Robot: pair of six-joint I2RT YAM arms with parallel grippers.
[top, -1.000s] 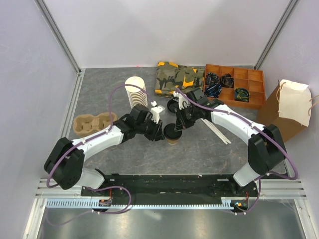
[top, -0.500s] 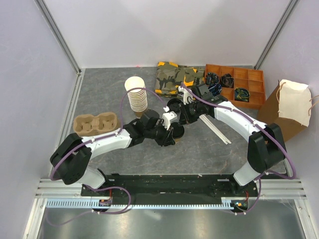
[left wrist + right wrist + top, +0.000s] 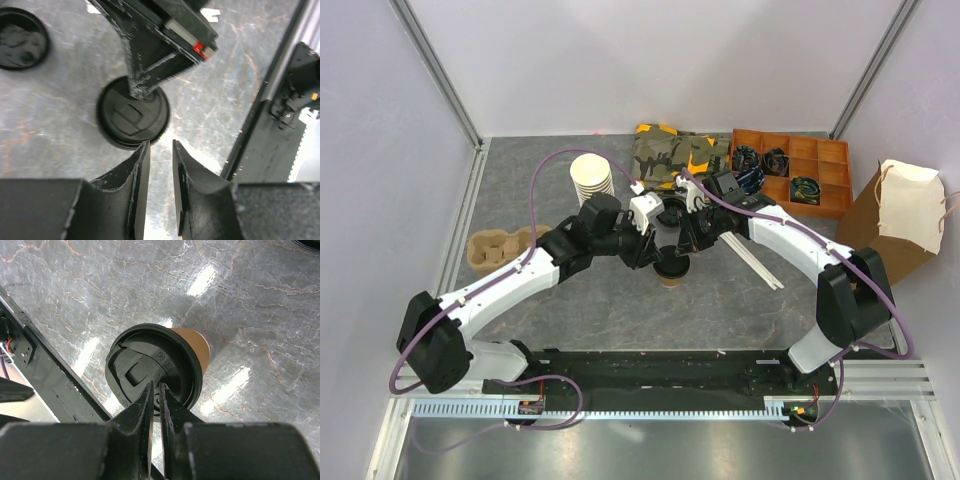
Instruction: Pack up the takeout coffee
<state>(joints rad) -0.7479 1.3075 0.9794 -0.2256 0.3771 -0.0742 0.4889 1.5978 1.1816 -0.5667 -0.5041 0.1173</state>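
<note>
A grey marbled bench (image 3: 740, 310) sits inside white walls. The takeout coffee (image 3: 187, 345) stands upright near its middle, black lid fitted, between my two arms. My right hand (image 3: 156, 387) has its fingers drawn almost together with nothing between them, tips resting on the lid's near edge. My left hand (image 3: 160, 147) hangs just above the cup, fingers a narrow slit apart and gripping nothing. As I read it, the lidding looks done or is getting a last press, and the packing itself is not yet begun. The pulp cup carrier (image 3: 505, 247) lies well apart on the left, and the brown paper bag (image 3: 905, 210) stands far right.
</note>
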